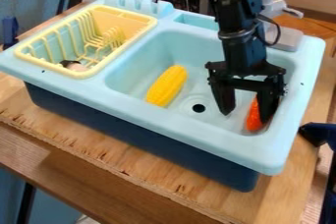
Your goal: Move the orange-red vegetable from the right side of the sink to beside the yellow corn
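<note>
A black claw (245, 117) hangs open inside a pale blue toy sink (197, 137), its two fingers wide apart. An orange carrot (253, 121) lies in the basin, partly hidden behind one finger; whether they touch, I cannot tell. Yellow corn (167, 86) lies across the drain (199, 108) from the claw, near a yellow rack (148, 20).

Bright, diffuse light leaves soft shadows inside the sink (183, 126).

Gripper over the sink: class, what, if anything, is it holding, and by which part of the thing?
Nothing is held: the gripper has its fingers apart, and the orange toy lies in the sink beside one finger, partly hidden.
</note>
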Tool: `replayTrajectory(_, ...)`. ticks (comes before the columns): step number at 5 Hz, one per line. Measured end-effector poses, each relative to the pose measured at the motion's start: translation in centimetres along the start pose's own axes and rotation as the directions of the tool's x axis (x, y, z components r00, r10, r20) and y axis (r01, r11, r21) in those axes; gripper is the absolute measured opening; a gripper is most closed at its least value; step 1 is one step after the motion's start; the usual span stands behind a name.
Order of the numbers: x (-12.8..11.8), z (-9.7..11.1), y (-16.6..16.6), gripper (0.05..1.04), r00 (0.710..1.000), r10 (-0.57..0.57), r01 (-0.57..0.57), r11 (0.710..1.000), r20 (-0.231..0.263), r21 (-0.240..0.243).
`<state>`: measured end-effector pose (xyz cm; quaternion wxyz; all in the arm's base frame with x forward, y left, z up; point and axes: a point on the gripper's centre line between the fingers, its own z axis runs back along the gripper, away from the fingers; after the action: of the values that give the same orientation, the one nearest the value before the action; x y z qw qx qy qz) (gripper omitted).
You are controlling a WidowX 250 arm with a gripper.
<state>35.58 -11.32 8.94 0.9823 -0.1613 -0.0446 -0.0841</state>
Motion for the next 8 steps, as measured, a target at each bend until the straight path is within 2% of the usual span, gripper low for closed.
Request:
replayTrajectory(2,0.2,-0.7,0.3,0.999,1.0,0.014,-0.014,1.0,-0.01,0.012)
replayTrajectory(3,0.3,-1.0,0.8,1.0,1.0,0.002,-0.001,0.999,-0.023,0.032)
replayTrajectory(4,0.4,-1.2,1.3,0.944,0.999,-0.011,0.014,0.998,-0.049,0.059)
replayTrajectory(5,0.4,-1.0,1.6,0.652,0.998,-0.008,0.014,0.996,-0.063,0.085)
replayTrajectory(6,0.2,-1.0,2.0,0.417,0.997,0.007,0.003,0.992,-0.074,0.125)
replayTrajectory(7,-0.6,-0.4,1.2,0.413,0.996,-0.009,0.02,0.992,-0.093,0.128)
replayTrajectory(8,-0.9,1.2,0.0,0.413,0.995,-0.048,0.06,0.988,-0.085,0.139)
